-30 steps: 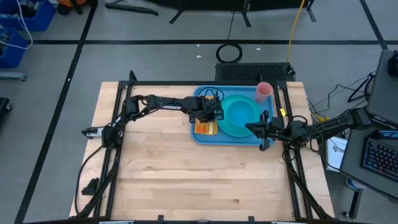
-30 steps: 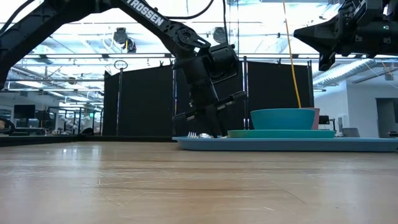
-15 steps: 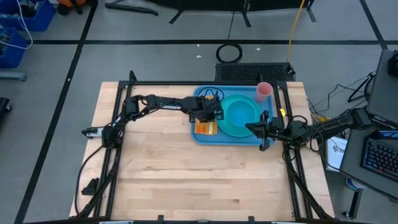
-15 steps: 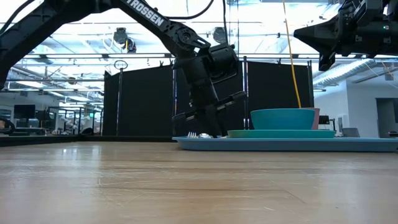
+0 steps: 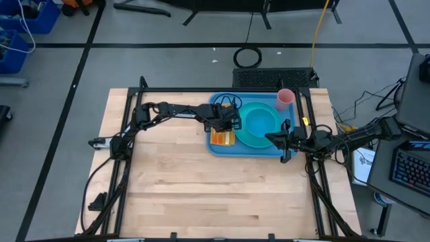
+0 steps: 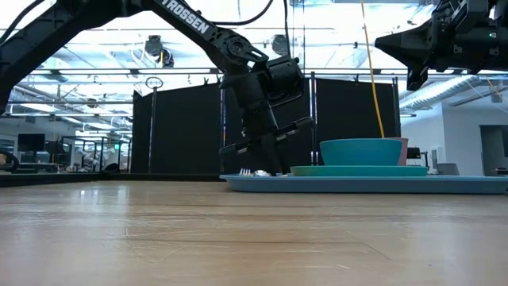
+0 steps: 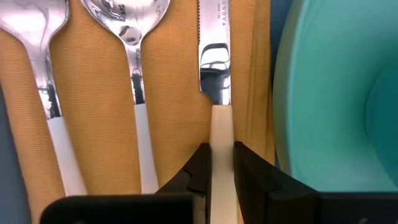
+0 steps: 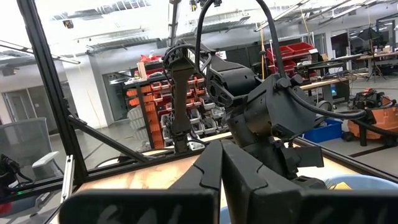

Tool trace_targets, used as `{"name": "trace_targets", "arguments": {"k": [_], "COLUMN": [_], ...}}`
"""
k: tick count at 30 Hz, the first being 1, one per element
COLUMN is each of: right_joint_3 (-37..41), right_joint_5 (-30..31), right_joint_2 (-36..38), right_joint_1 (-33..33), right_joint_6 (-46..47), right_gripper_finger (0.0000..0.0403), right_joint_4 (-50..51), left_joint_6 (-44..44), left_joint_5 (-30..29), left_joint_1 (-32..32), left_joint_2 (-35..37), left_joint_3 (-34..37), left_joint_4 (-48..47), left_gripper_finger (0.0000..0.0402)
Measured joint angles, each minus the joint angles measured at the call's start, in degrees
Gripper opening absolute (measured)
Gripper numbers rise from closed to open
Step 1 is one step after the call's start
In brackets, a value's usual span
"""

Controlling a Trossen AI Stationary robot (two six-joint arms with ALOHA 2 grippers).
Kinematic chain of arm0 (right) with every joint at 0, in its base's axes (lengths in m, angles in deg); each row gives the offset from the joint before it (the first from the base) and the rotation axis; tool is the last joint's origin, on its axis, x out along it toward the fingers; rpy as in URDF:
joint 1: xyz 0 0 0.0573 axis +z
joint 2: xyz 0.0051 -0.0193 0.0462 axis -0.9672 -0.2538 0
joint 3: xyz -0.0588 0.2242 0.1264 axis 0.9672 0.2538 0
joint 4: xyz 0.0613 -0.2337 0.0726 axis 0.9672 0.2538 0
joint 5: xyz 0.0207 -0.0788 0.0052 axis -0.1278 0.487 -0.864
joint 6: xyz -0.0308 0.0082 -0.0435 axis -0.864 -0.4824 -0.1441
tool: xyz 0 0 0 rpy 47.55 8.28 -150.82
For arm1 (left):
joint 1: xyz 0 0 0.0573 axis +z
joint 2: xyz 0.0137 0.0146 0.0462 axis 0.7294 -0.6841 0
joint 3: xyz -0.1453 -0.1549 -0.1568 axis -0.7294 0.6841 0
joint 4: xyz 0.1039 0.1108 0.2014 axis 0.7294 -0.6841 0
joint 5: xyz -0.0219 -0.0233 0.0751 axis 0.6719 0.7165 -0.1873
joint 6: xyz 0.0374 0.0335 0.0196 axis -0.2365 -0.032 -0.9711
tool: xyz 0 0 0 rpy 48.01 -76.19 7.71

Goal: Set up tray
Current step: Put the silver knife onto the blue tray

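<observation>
The blue tray (image 5: 216, 149) lies at the table's far right and carries a turquoise plate (image 5: 250, 137) with a teal bowl (image 6: 361, 151) on it. A pink cup (image 5: 285, 98) stands at the tray's far right corner. An orange napkin (image 7: 168, 93) on the tray's left part holds a fork (image 7: 37, 37), a spoon (image 7: 127, 25) and a white-handled knife (image 7: 214, 37), side by side. My left gripper (image 7: 222, 149) is down over the napkin, shut on the knife. My right gripper (image 8: 221, 163) hangs shut, high above the tray's near right edge. My left gripper pinches the knife's white handle (image 7: 222, 124) between its two fingers (image 7: 200, 165), just behind where the blade starts. The fingers come from above, pointing down, one on each long side of the handle. The knife lies flat on the napkin, next to the plate's left rim.
Bare wooden table (image 5: 201, 188) stretches to the left of and in front of the tray. A black frame with upright posts (image 5: 306, 107) borders the table. My right arm (image 5: 336, 141) reaches in from the table's right edge.
</observation>
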Motion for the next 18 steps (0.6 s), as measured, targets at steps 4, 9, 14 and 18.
{"name": "trace_targets", "arguments": {"k": [4,9,14,18], "right_joint_3": [0.0,0.0,0.0,0.0], "right_joint_5": [0.0,0.0,0.0,0.0], "right_joint_2": [0.0,0.0,0.0,0.0], "right_joint_1": [0.0,0.0,0.0,0.0], "right_joint_6": [0.0,0.0,0.0,0.0], "right_gripper_finger": [0.0,0.0,0.0,0.0], "right_joint_4": [0.0,0.0,0.0,0.0], "left_joint_6": [0.0,0.1,0.3,0.8], "left_joint_5": [0.2,0.2,-0.3,-1.2], "left_joint_1": [0.0,0.0,0.0,-0.4], "left_joint_2": [0.0,-0.1,-0.1,-0.1], "left_joint_3": [0.0,0.0,0.0,0.0], "left_joint_4": [0.0,0.0,0.3,0.4], "left_gripper_finger": [0.0054,0.0065,0.0061,0.0071]}}
